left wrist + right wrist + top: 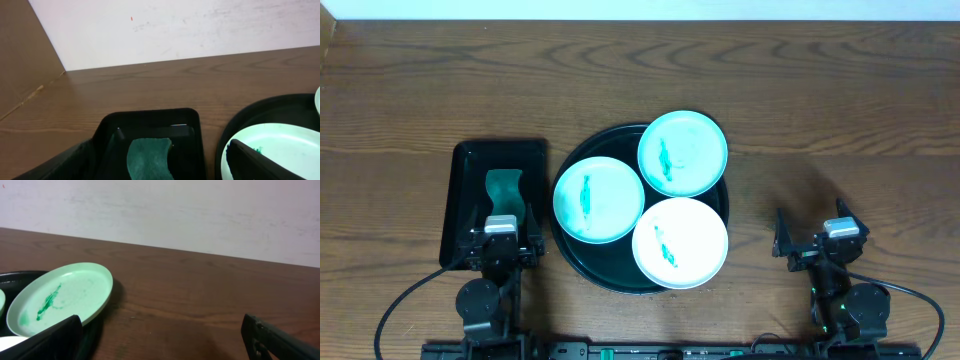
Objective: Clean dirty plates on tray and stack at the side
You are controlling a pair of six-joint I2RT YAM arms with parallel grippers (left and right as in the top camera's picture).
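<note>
The brown wooden counter (820, 90) fills most of what I see, and a pale wall stands behind it. In the middle of the counter lies the tray (595, 262), round, dark and glossy. All three plates are on it, so none is stacked at the side.

Just left of the tray there is a smaller black rectangular tray (465, 190). The two trays are very near, but I cannot tell if they touch.

The plates lie in a triangle and are close to each other. The left plate (598, 200) sits fully inside the tray. The back plate (682, 153) reaches over the far rim of the tray, and from the right wrist view it looks a little tilted. The front plate (680, 242) is the whitest one and reaches over the near right rim. Each plate has a teal green smear near its middle.

In the rectangular tray lies a piece of teal-green cloth (503, 188).

The left hand (503, 228) is above the near end of the rectangular tray. Its fingers are spread wide and hold nothing. The right hand (817, 240) is over the bare counter, well apart from the tray on its right side. Its fingers are also spread wide and empty.
</note>
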